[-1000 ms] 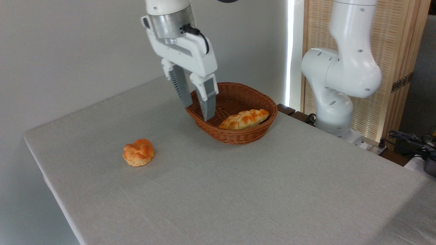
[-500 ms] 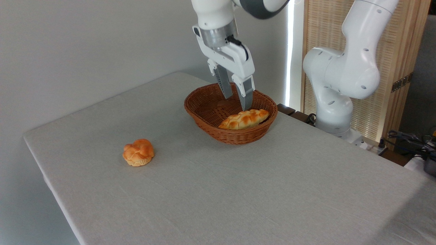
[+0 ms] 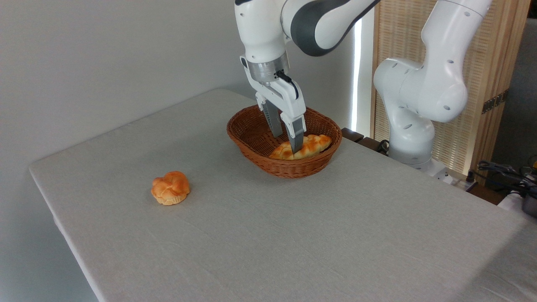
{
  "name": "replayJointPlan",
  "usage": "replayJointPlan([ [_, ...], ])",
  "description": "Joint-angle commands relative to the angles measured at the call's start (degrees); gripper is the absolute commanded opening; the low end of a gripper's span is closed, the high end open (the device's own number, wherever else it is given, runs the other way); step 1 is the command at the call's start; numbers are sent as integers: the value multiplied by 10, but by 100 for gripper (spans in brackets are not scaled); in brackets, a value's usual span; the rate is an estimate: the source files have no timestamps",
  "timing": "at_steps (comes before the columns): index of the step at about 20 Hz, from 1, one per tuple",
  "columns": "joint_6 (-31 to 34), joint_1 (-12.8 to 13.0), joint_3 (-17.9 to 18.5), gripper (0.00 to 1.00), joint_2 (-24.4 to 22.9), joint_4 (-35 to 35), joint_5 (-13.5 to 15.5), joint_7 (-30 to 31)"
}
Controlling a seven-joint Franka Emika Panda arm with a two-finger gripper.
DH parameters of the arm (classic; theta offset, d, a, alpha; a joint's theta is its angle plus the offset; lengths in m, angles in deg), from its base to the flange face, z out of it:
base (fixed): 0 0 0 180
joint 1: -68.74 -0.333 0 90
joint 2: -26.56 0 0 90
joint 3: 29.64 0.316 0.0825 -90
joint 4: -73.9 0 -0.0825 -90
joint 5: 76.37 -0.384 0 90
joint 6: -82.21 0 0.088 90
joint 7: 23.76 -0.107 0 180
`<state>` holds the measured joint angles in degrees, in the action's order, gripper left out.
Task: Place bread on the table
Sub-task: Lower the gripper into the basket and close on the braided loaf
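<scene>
The bread (image 3: 301,147) lies in the wicker basket (image 3: 251,135), toward its near-right wall, its long axis running left to right with the right end resting higher against the weave. That slant looks like the basket's curved floor propping it up. The gripper (image 3: 286,141) reaches down into the basket from above, its jaws spread apart and holding nothing. One finger (image 3: 296,136) stands in front of the loaf near its middle and the other sits behind it, so the fingers appear set to straddle the loaf across its narrow width; whether they touch it cannot be told. Gripping crosswise at the middle seems chosen so that the tapered loaf hangs balanced when lifted.

Counted: one braided loaf, one basket, one arm with two fingers, and one small round bun (image 3: 170,187), which sits alone on the table (image 3: 293,235) well to the left of the basket and nearer the front edge.
</scene>
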<state>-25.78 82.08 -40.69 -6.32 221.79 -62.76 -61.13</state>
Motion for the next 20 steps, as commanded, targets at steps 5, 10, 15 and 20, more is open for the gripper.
replayJointPlan([
  [5, -26, 1, 2, 100, 1, 18, 0, -2],
  [10, -20, 1, 2, 100, -5, 7, -3, 2],
  [15, -15, 1, 2, 100, -6, -9, -15, 3],
  [20, 34, 1, 2, 100, -5, -21, -67, -2],
])
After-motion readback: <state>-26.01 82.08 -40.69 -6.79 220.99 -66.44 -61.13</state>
